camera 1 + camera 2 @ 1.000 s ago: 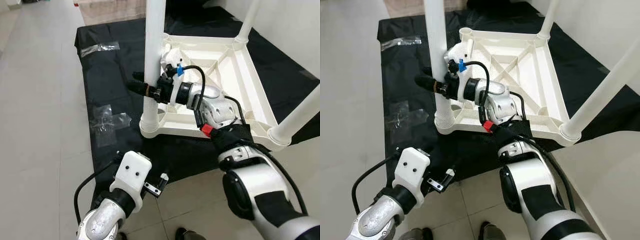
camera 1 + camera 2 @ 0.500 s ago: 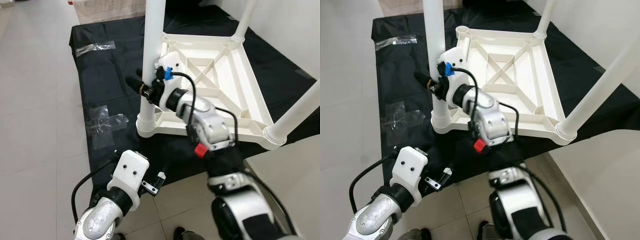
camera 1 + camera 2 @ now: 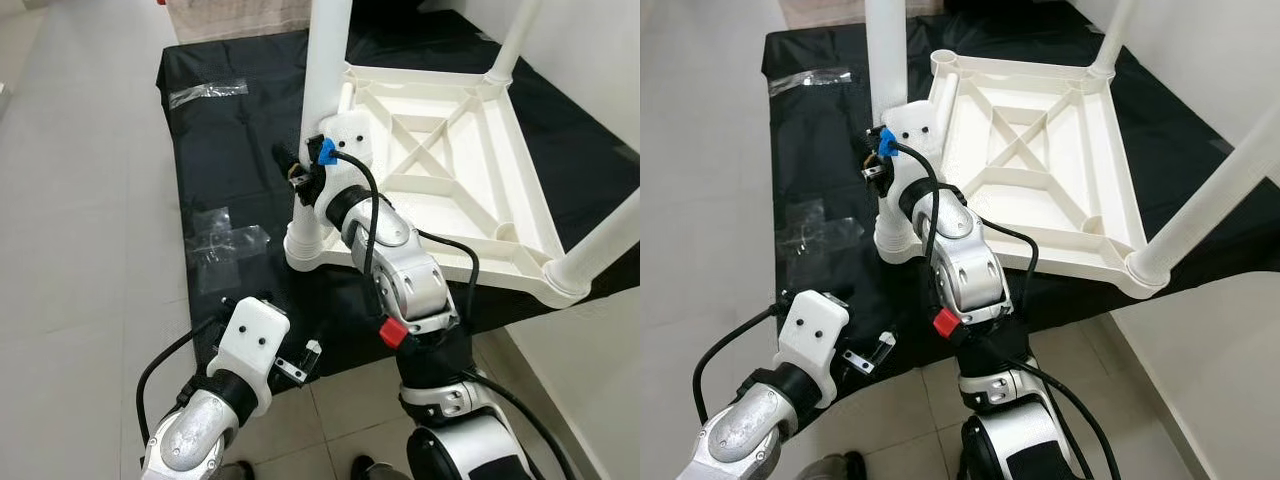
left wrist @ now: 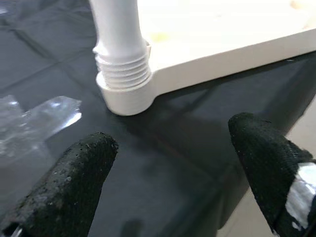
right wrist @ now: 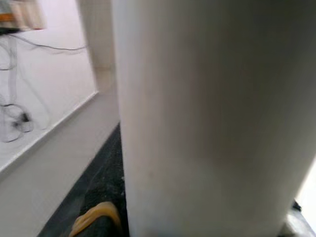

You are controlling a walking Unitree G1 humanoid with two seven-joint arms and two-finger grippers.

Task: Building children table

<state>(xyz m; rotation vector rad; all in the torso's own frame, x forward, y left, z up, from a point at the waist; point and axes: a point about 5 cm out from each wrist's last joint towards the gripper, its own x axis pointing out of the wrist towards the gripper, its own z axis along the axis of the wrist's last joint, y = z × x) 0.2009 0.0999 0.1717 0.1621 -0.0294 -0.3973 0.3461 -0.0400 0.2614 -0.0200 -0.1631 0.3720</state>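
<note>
A white plastic children's table (image 3: 432,158) lies upside down on a black sheet (image 3: 230,150). Its near-left leg (image 3: 325,70) stands upright, with a threaded collar (image 4: 123,69) seated in the corner socket (image 3: 305,245). My right gripper (image 3: 300,170) is shut on this leg a little above the socket, and the leg (image 5: 197,108) sits very close in the right wrist view. My left gripper (image 3: 295,360) hangs low over the sheet's near edge. It is open, its black fingers (image 4: 84,168) wide apart and holding nothing, facing the socket.
Two more legs rise from the far-right (image 3: 515,40) and near-right (image 3: 600,240) corners. The far-left socket (image 3: 943,62) holds no leg. Strips of clear tape are stuck on the sheet to the left. Grey tile floor (image 3: 80,250) surrounds the sheet, and a white wall stands at the right.
My right forearm has swung from the right side round to the near side of the leg, with its gripper staying on the leg. The left gripper stays low and open.
</note>
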